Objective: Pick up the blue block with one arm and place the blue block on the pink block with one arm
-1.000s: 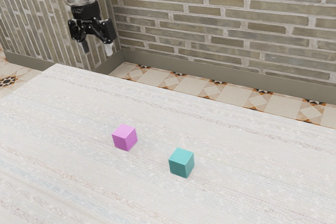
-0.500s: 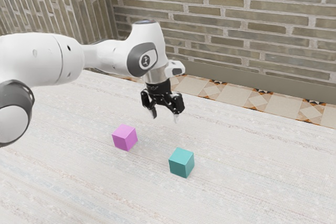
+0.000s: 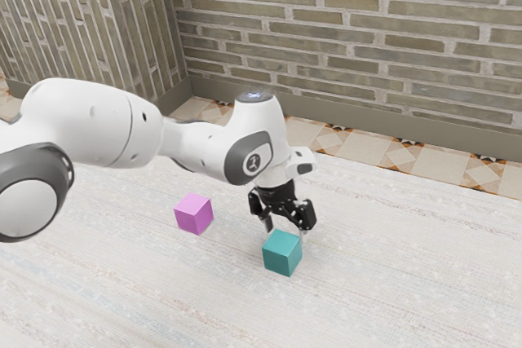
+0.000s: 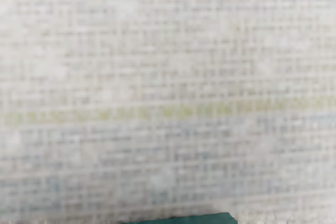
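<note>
Gripper [image 3: 285, 228] open, seemingly just above blue block [image 3: 282, 253]

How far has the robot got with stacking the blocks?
Not far yet. Nothing is stacked: the blue block and the pink block both sit on the table, apart. Right now the gripper hovers open just above the blue block, not gripping it. Left to do: close on the blue block, lift it, and set it on the pink block.
</note>
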